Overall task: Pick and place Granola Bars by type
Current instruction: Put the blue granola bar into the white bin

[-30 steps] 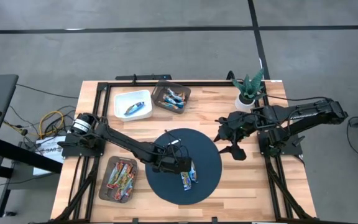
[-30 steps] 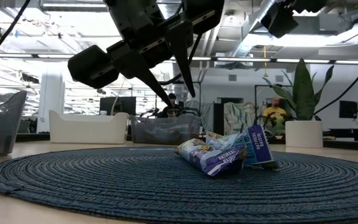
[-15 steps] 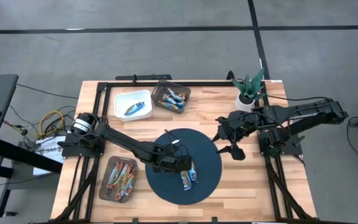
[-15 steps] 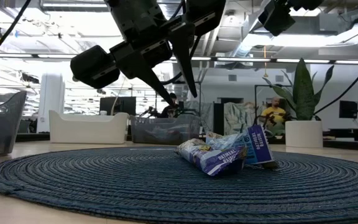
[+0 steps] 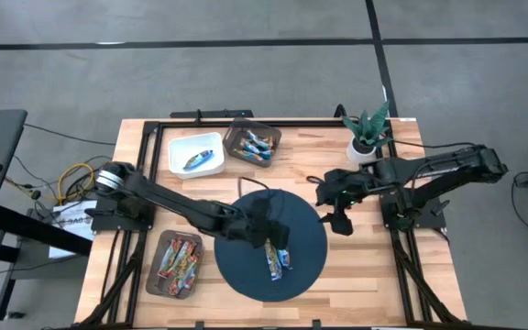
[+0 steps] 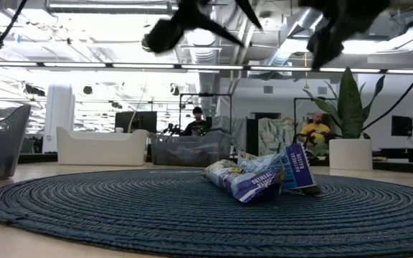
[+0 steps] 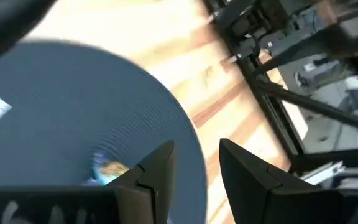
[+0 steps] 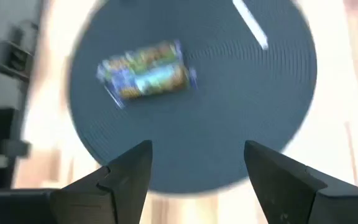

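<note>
Since a second earlier, the left claw (image 5: 271,240) had lifted off the round dark-blue woven mat (image 5: 246,270), its fingers apart and empty. Two blue foil-wrapped granola bars (image 5: 276,263) lay together on the mat beside it. At the mat's right edge hovered the right claw (image 5: 340,223), spread wide, holding nothing, above the wooden surface (image 5: 374,284).

The left arm is reaching from its base at the left edge of the tabletop toward the centre, its links running low in a long diagonal. The left gripper (image 5: 271,227) is hanging raised above the surface, jaws parted with a narrow gap (image 7: 194,171). The right arm is extending from its base at the right edge, folded at the elbow. The right gripper (image 5: 335,218) is hovering with jaws spread wide (image 8: 194,171).
</note>
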`<state>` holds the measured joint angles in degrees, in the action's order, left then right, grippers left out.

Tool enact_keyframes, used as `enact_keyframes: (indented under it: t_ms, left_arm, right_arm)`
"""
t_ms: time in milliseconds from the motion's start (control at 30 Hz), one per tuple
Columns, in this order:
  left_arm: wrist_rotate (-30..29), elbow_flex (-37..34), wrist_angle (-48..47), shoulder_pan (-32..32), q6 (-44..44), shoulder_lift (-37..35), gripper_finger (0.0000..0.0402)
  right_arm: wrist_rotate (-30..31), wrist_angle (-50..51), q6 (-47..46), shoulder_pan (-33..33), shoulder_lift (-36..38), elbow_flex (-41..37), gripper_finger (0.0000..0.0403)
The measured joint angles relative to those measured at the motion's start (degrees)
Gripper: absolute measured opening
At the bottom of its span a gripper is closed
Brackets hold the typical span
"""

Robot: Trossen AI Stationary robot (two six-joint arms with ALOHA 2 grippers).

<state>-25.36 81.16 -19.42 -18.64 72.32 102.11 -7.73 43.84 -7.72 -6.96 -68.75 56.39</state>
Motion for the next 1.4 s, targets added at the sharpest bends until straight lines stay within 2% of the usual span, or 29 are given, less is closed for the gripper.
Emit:
enact_keyframes:
  t_ms: [67,233,367,533,667,800,1133,1267,1400]
  left_arm:
    - [-1.1,0.0,-4.4,-0.5,-3.8,-3.4,0.0118]
    - [-5.9,0.1,-18.7,-3.5,-8.7,-11.4,0.0118]
    - [-6.9,0.0,-29.2,-7.3,-11.6,-15.4,0.0118]
    - [-7.0,0.0,-37.8,-11.2,-14.4,-18.5,0.0118]
    - [-7.3,-0.1,-45.7,-13.4,-14.8,-19.7,0.0118]
    - [-9.3,-0.1,-51.6,-15.6,-14.8,-20.7,0.0118]
    - [-11.1,-2.8,-56.5,-21.6,-11.4,-24.2,0.0118]
    - [-11.5,-6.4,-56.2,-23.9,-7.2,-26.5,0.0118]
    - [-13.7,-8.7,-55.5,-26.0,-3.8,-29.3,0.0118]
  right_arm:
    - [-0.1,-2.5,-2.7,-0.3,-1.8,-1.0,0.0248]
    - [-4.3,-16.7,-14.7,-3.0,-7.2,-5.9,0.0248]
    - [-4.0,-24.3,-25.1,-4.7,-12.2,-7.2,0.0248]
    - [-2.1,-30.9,-38.1,-5.5,-19.6,-6.3,0.0248]
    - [-1.2,-31.3,-44.2,-6.2,-26.3,-3.7,0.0248]
    - [-0.8,-31.6,-46.6,-6.9,-31.8,0.1,0.0248]
    - [0.4,-24.7,-47.9,-6.9,-41.8,11.2,0.0243]
    - [0.2,-21.1,-47.5,-6.9,-44.8,14.5,0.0213]
    - [0.0,-18.4,-46.3,-6.9,-46.4,16.9,0.0161]
